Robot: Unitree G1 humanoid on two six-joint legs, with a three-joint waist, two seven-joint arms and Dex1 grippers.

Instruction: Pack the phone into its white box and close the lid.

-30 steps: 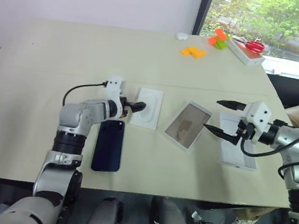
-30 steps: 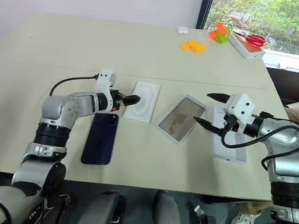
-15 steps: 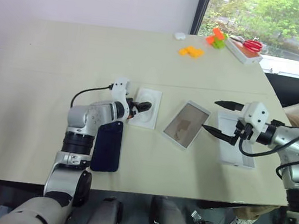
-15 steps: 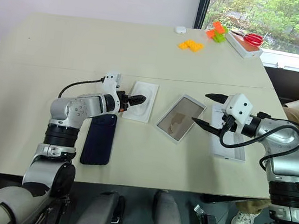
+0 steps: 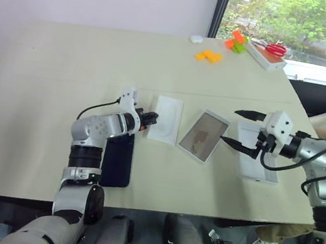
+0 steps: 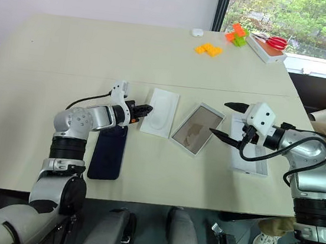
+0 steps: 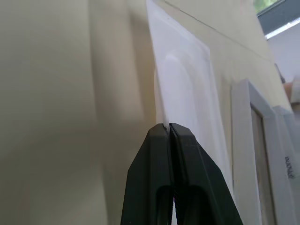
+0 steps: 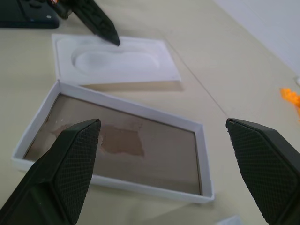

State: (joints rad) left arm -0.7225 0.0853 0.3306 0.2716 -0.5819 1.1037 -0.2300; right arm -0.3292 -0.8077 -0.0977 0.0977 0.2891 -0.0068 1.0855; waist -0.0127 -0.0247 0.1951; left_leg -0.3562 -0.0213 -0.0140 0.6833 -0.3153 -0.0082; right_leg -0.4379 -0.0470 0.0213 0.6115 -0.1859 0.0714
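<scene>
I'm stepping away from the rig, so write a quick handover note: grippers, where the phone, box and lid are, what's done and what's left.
Left gripper: shut on the near-left edge of the thin white insert, as the left wrist view shows.
Right gripper: open, holding nothing, hovering between the white box and the lid.
Phone: flat on the table, beside the left arm, not yet in the box.
White box: open and empty, at the middle of the table, angled.
Lid: lying on the table under the right arm.
Done: nothing packed.
Left: set the insert in the box, put the phone in the box, fit the lid.
</scene>
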